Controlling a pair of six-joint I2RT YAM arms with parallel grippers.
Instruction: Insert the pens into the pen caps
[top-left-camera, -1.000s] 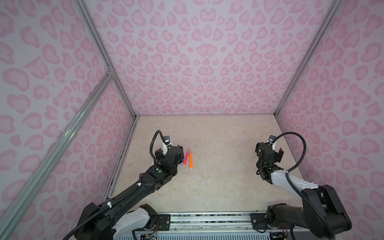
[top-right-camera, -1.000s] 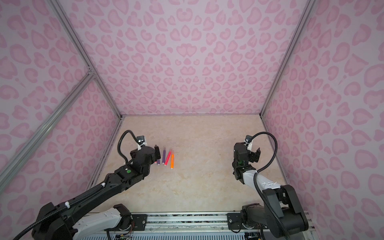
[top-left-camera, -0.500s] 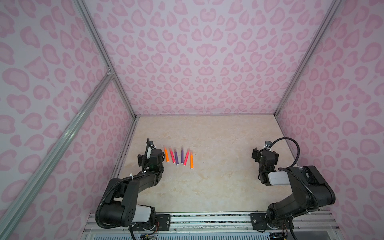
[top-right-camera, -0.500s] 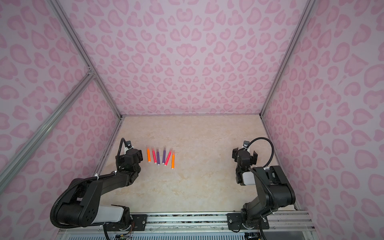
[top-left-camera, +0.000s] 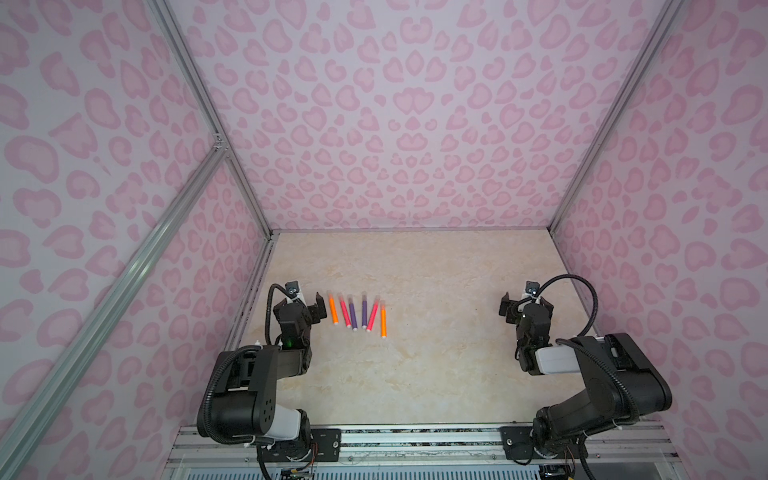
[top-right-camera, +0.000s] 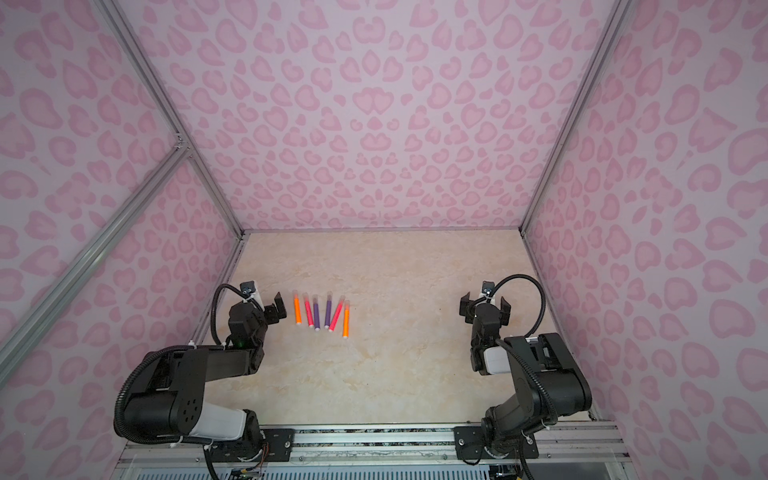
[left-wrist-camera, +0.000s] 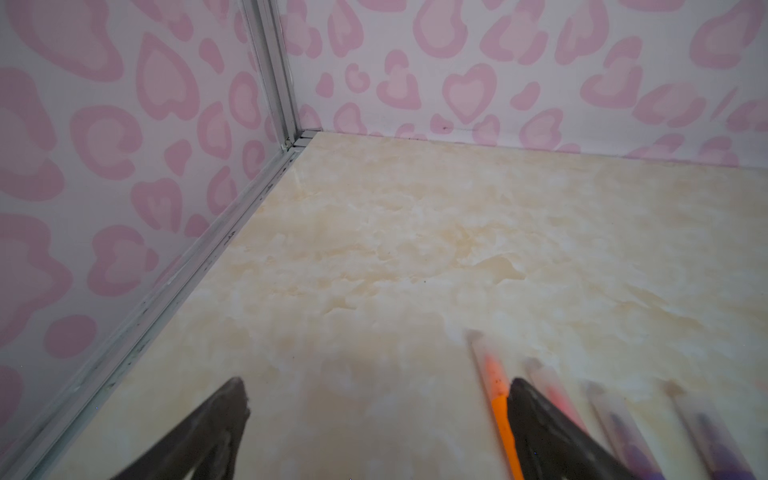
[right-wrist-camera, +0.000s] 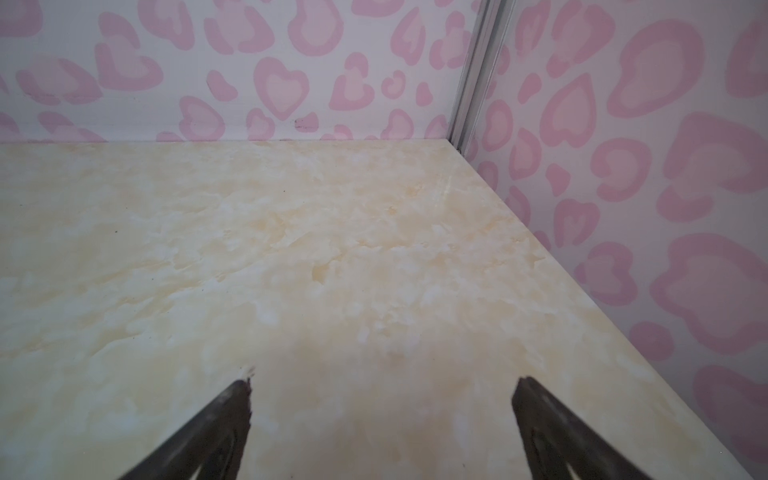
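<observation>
Faint against the beige marbled tabletop (top-left-camera: 436, 365), the translucent, nearly colourless plastic pen caps (top-left-camera: 364, 295) are sitting over the far tips of the six short slim pens (top-left-camera: 364, 313). In both top views they are showing only as pale smudges, so how firmly each is seated cannot be told. The pens are lying side by side in a loose row on the left half of the tabletop, running orange, pink, purple, purple, pink, orange, with white butts pointing toward the robot. In the left wrist view everything near is blurring: the nearest orange pen (left-wrist-camera: 496, 395) is running off the frame edge, a dark finger (left-wrist-camera: 552, 424) is covering most of the pink pen (left-wrist-camera: 559, 395) next to it, two purple pens (left-wrist-camera: 619, 424) are being cut off, and the last two are falling outside the frame. The right wrist view is showing no pens at all. Both arms are folding low with elbows drawn back, pointing at the pink-patterned back wall (top-left-camera: 395, 124). The left gripper (left-wrist-camera: 378, 386) is spreading wide and carrying nothing, held above the tabletop to the left of the row; it is not touching the orange pen. The right gripper (top-right-camera: 485, 309) is sitting well apart from the row, gaping equally wide, with only bare tabletop between its fingers
</observation>
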